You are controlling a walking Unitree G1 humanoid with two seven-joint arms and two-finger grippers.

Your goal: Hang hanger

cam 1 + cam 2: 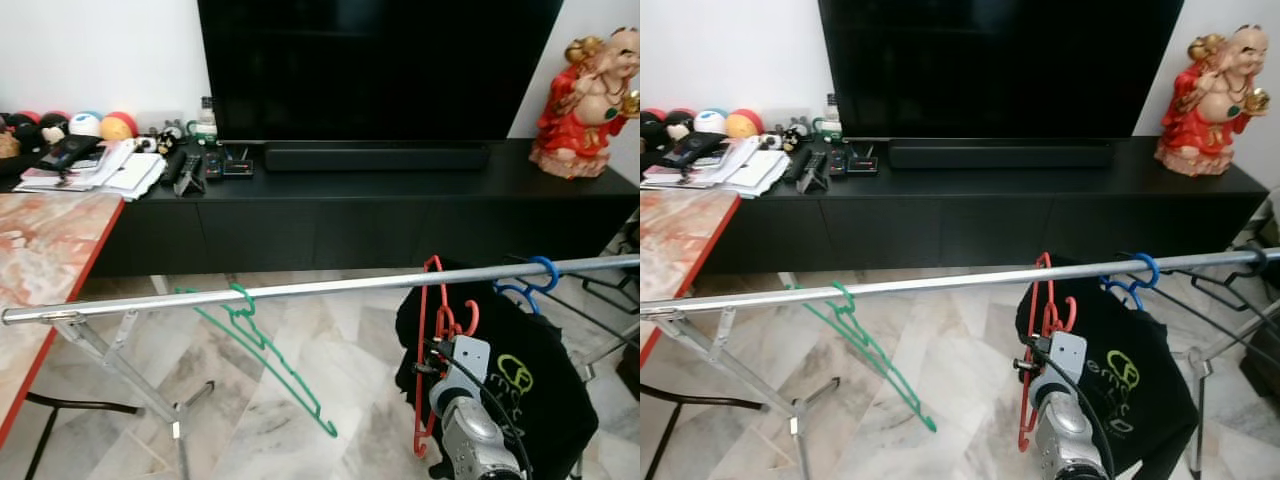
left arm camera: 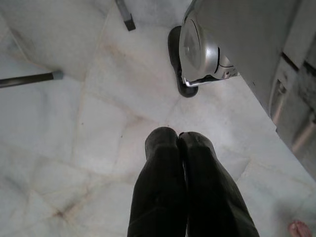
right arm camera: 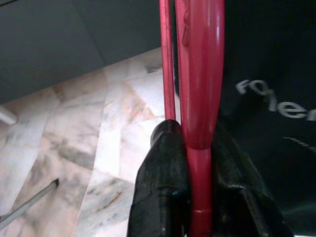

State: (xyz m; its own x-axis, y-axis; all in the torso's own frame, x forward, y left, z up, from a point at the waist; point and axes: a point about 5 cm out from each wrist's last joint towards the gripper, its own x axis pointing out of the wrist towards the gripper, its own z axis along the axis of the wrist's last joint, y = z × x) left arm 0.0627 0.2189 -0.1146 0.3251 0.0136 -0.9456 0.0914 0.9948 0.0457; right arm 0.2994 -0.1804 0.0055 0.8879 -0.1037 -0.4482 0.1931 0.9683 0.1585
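Right gripper [image 3: 197, 163] is clamped on the red hanger [image 1: 430, 360], which sits up against the silver rail [image 1: 300, 290] just beside a black shirt [image 1: 520, 380] on a blue hanger [image 1: 535, 275]. A green hanger [image 1: 270, 355] hangs further along the rail toward the robot's left. Left gripper [image 2: 177, 143] points down at the marble floor [image 2: 74, 123], fingers pressed together and empty.
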